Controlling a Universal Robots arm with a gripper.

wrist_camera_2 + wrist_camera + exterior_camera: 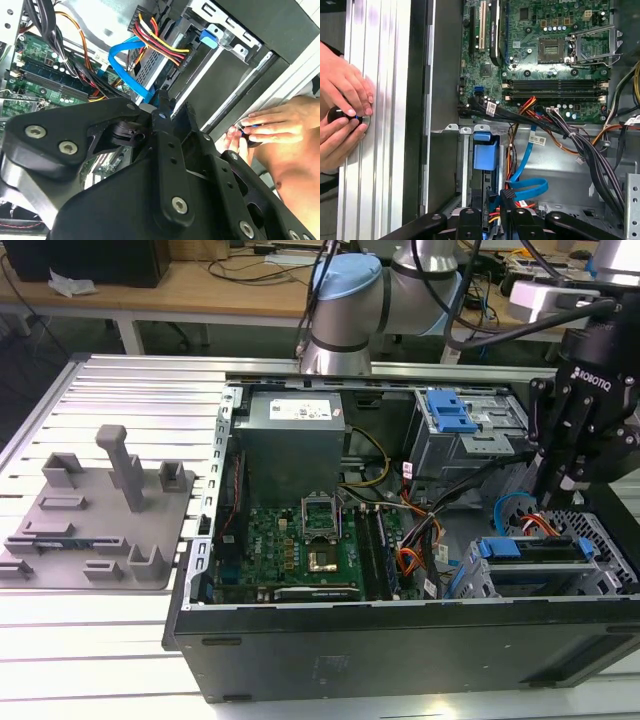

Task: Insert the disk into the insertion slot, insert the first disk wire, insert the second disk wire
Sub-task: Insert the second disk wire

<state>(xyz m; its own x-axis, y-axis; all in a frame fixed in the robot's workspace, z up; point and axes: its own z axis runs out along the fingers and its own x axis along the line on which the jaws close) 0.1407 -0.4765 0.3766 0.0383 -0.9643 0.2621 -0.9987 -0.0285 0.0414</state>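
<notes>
Black gripper linkage (165,165) fills the foreground, fingers pinched narrow on a connector, probably the flat blue data cable's (125,60). Just beneath, the silver, blue-framed disk (535,548) already sits inside the perforated grey metal cage (590,565), so cabling reaches.

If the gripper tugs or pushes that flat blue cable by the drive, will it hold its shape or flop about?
Probably floppy: the blue cable already lies in a loose loop beside the drive cage, so it should bend if pushed. Its flat ribbon shape suggests it twists easily. It looks light, so the gripper could drag it along.
</notes>
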